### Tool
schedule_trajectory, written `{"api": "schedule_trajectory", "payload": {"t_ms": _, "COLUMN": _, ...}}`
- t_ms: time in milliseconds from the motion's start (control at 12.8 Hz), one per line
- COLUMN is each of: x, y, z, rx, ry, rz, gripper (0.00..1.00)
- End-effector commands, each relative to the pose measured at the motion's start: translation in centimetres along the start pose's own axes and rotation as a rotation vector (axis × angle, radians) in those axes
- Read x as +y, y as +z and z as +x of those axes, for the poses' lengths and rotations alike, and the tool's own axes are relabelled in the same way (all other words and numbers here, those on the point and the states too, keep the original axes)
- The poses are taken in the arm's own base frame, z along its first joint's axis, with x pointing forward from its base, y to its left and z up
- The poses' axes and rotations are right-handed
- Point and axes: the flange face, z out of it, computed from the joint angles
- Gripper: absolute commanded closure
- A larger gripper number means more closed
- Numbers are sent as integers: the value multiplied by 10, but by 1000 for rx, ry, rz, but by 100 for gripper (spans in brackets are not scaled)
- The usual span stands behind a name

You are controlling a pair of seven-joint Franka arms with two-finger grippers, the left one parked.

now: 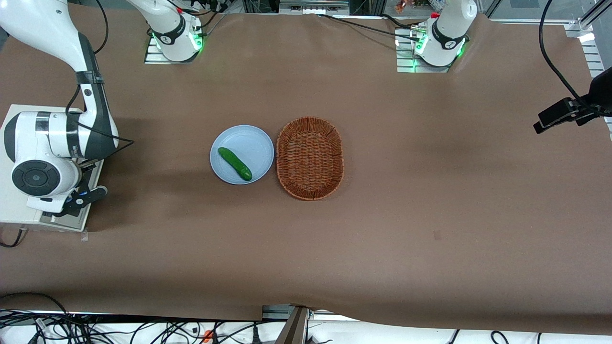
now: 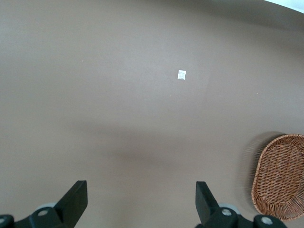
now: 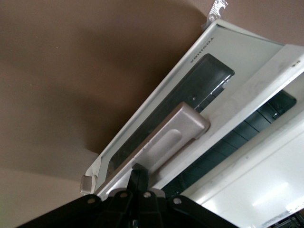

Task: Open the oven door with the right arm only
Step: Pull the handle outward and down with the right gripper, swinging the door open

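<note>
- In the right wrist view, the tool [image 3: 137, 183] of the right arm [image 1: 48, 143] is seen right at the long silver handle [image 3: 166, 140] of the oven door [image 3: 190, 95], one dark finger rising against the handle's underside; the fingers are closed.
- The oven door is seen swung partly away from the white oven body [image 3: 256, 190], with a gap through which the dark wire rack [image 3: 237, 137] is visible; its dark glass window sits in the silver-grey frame.
- In the front view, the white toaster oven [image 1: 12, 210] is found at the working arm's end of the brown counter [image 1: 382, 239], mostly covered by the arm's wrist and its round black-capped joint.
- Near the middle of the counter, a pale blue plate [image 1: 229, 138] is set just beside an oval wicker basket [image 1: 310, 157]; the two rims appear to touch or nearly so.
- A green cucumber [image 1: 234, 163] is laid diagonally on the plate.
- A small white scrap [image 2: 181, 74] is seen on the counter in the left wrist view.
</note>
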Motion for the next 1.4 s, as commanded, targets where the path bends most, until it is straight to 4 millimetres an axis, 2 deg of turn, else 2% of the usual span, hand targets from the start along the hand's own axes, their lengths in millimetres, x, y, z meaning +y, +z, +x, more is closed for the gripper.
{"api": "schedule_trajectory", "payload": {"t_ms": 0, "x": -3, "y": 28, "z": 25, "rx": 54, "ry": 3, "rz": 23, "gripper": 100}}
{"api": "schedule_trajectory", "payload": {"t_ms": 1326, "x": -30, "y": 91, "z": 73, "rx": 124, "ry": 42, "rz": 169, "gripper": 100}}
